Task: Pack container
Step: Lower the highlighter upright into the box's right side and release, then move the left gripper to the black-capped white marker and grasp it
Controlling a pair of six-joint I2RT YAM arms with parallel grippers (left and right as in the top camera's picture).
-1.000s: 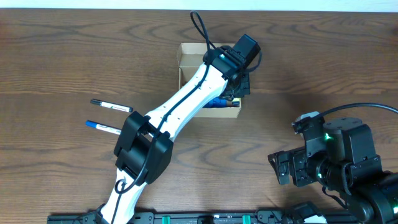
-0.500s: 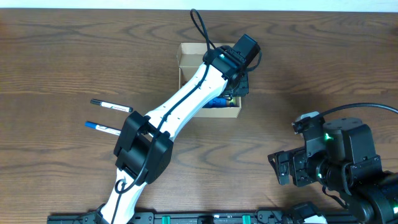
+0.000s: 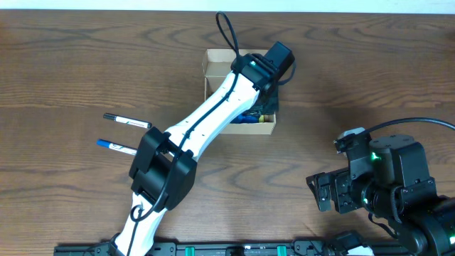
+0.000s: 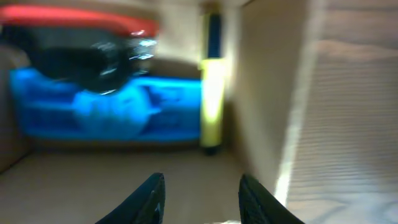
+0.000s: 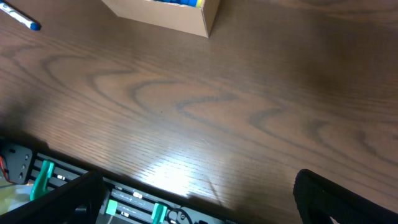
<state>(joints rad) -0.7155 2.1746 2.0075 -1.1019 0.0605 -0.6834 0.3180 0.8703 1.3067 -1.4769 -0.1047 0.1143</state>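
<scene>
The container (image 3: pixel 213 62) is a small tan cardboard box at the middle back of the table. My left arm reaches across it, and my left gripper (image 3: pixel 269 107) hovers above its right end. In the left wrist view the gripper (image 4: pixel 202 198) is open over the box floor with nothing between its fingertips. Ahead of it lie blurred blue items (image 4: pixel 112 112), a yellow pen with a blue cap (image 4: pixel 212 93) and something red (image 4: pixel 81 18). The box wall (image 4: pixel 267 93) is close on the right. My right gripper (image 3: pixel 323 193) is open near the front right, far from the box (image 5: pixel 174 15).
Two loose pens lie on the table to the left: a black-capped one (image 3: pixel 126 120) and a blue-capped one (image 3: pixel 117 146), whose tip also shows in the right wrist view as the blue-capped pen (image 5: pixel 22 20). A rail with green clips (image 5: pixel 93 199) runs along the front edge.
My left gripper's jaws have spread apart above the box, and its head has shifted slightly to the left. The right arm has not moved.
</scene>
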